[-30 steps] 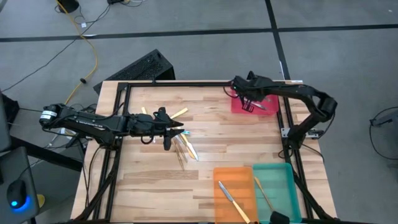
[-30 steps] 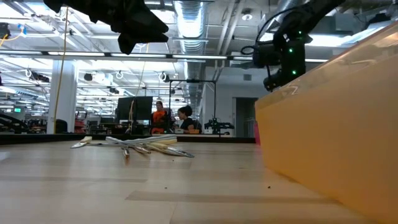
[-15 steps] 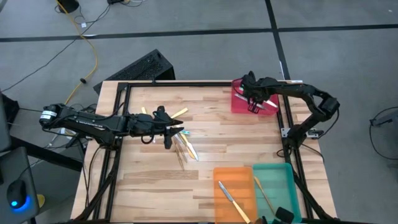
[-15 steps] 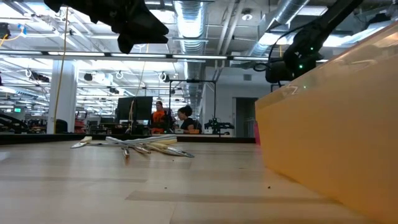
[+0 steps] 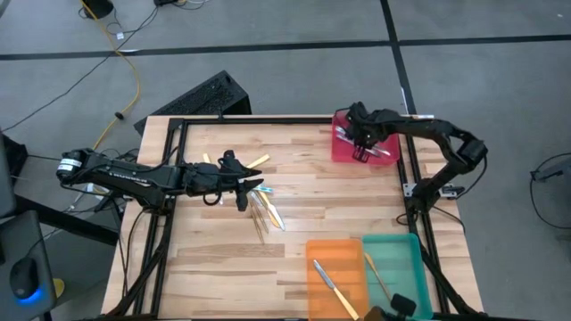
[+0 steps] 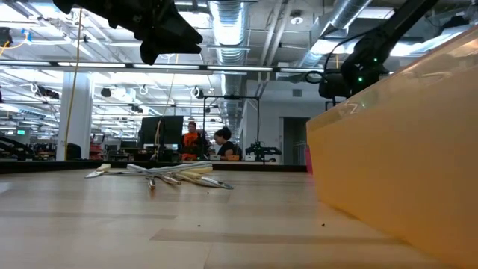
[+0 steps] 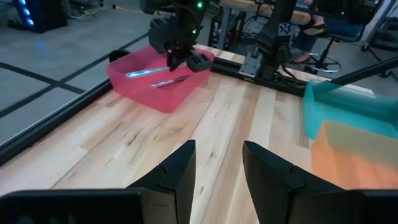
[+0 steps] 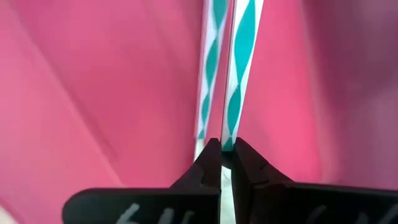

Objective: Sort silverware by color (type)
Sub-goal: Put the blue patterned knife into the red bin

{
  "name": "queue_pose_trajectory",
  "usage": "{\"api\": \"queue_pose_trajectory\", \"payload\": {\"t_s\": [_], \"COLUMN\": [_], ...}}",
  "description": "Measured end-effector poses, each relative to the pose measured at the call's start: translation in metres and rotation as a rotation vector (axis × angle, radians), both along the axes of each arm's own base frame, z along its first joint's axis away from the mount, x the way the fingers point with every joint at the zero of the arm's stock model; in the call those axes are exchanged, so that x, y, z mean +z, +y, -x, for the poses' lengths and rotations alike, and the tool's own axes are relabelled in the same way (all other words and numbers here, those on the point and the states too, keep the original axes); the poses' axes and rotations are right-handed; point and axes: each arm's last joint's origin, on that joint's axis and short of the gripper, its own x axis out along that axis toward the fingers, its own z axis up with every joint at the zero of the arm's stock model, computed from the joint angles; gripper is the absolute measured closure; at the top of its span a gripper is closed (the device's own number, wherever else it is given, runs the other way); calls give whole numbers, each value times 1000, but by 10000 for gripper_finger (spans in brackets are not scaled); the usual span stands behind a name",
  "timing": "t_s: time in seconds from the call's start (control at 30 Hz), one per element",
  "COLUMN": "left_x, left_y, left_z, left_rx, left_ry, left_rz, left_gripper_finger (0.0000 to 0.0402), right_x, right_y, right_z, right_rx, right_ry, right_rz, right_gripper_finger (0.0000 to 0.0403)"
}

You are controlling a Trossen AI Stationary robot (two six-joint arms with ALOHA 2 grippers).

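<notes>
Silverware piece (image 8: 239, 74), seemingly gripped by right gripper (image 8: 226, 163), inside red tray (image 5: 343, 152).

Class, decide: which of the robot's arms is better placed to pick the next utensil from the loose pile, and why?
Left. The left gripper hovers open directly above the loose pile, while the right gripper is down in the red tray at the far corner, shut on a blue-striped utensil.

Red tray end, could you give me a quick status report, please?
Right tool down in red tray, shut on blue-striped utensil. Left tool open, above silverware pile. Nothing in the way.
</notes>
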Motion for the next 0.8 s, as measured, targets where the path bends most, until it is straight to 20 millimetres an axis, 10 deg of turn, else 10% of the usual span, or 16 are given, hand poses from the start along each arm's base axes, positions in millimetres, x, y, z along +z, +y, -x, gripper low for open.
{"api": "queue_pose_trajectory", "payload": {"t_s": [0.8], "left_x": [0], "left_y": [0], "left_z": [0], "left_rx": [1], "left_ry": [-1], "left_rz": [4], "left_gripper_finger": [285], "right_x": [-7], "right_y": [-11], "right_z": [9], "right_rx": [-94], "right_ry": [-80], "right_rz": [-5], "right_gripper_finger": [358]}}
